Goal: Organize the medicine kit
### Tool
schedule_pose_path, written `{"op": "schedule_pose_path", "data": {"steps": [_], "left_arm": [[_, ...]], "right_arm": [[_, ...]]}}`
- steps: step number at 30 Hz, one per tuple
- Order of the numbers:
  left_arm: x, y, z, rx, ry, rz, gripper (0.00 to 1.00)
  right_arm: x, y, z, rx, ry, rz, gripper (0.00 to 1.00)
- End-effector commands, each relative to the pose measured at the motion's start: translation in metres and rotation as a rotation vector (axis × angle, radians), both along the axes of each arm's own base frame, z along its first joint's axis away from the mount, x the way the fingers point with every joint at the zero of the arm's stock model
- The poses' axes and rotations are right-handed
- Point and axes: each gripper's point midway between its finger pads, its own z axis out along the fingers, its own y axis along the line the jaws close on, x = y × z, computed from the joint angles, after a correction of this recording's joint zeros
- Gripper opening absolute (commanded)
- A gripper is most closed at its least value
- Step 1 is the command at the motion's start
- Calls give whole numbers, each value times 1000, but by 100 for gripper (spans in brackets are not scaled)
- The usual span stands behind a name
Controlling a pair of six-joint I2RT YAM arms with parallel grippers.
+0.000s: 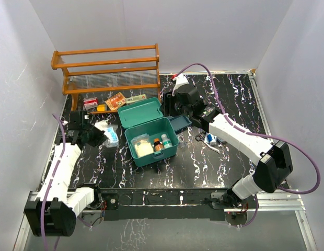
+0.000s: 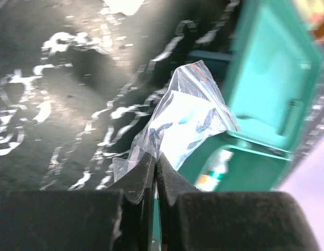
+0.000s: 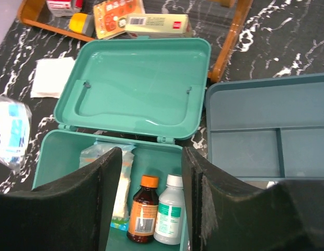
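Left gripper (image 2: 154,159) pinched tight on a clear plastic bag (image 2: 188,120), near the left edge of the table (image 1: 224,157); right gripper (image 3: 151,162) half spread, holding nothing, hovering over the open medicine kit (image 3: 133,89); kit sits mid-table, just right of the bag.

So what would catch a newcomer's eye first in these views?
The open teal medicine kit sits mid-table with its lid up, and a brown bottle and a white bottle stand inside. Just left of it, the left gripper is pinched shut on a clear plastic bag. The right gripper, jaws apart, faces the kit's inside.
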Motion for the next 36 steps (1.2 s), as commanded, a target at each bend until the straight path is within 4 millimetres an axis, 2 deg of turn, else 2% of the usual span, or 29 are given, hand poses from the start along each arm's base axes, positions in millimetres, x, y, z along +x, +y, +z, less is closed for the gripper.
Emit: {"op": "schedule_pose_path", "data": {"steps": [1,7,11,15,23,27,32,36], "left_arm": [[21,-27,64,-201,-197,23,0],[41,-57,121,-392,-362,-62,0],[50,-75,148,-512,-439,-134,0],[55,-87,162,-583,-480,-186,0],[57,-106,165,-632,-489,-271,0],[56,-109,160,-636,-485,-285,0],[54,-110,154,-636,-472,-290,0],[51,-108,147,-614,-451,-282,0]], "right_arm": [[-11,22,47,156,-81,126,51],[-40,63,75,310,-77,392,70],[-50,83,85,376,-57,486,73],[-53,99,89,419,-22,550,73],[-52,131,91,499,59,583,69],[-47,135,89,532,89,558,61],[-42,140,83,555,127,530,47],[-40,139,83,556,123,514,45]]}}
